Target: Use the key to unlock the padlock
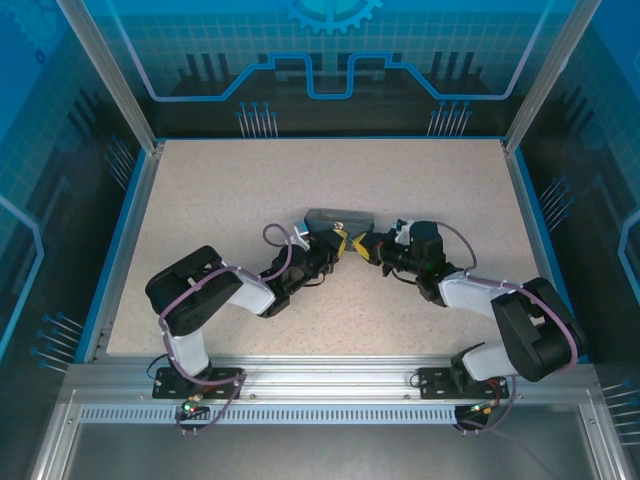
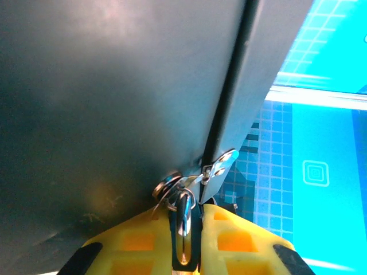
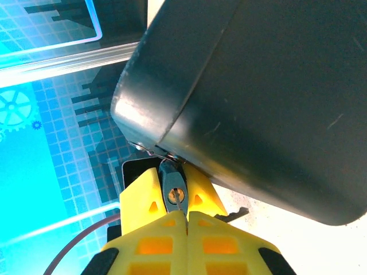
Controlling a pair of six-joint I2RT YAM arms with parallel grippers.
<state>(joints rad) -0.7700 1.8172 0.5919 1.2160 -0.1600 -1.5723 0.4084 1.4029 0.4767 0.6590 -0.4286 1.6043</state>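
Box: dark grey block [image 1: 338, 217] on the speckled table [image 1: 220, 200], just to 12 o'clock of its middle; long axis from 9 to 3 o'clock in the top view; printed face not seen
Box up close: plain dark side [image 2: 114, 86] above the left fingers; rounded dark corner [image 3: 275, 86] above the right fingers
Left gripper [image 1: 340, 243]: at the block's 6 o'clock edge, reaching in from 8 o'clock; yellow jaws [image 2: 192, 209] clenched on the padlock
Padlock [image 2: 183, 220]: small dark body with a silvery shackle; long axis from 6 to 12 o'clock in the left wrist view, upper end pointing to 12 at the metal loops of the latch on the box's side
Silvery latch plate: at 2 o'clock of the loops, tilted toward 1 o'clock
Right gripper [image 1: 362, 246]: just at 3 o'clock of the left one; jaws [image 3: 172, 183] pressed together
Padlock's keyhole end: brass-centred, between the left fingertips, at 6 o'clock of the box's corner
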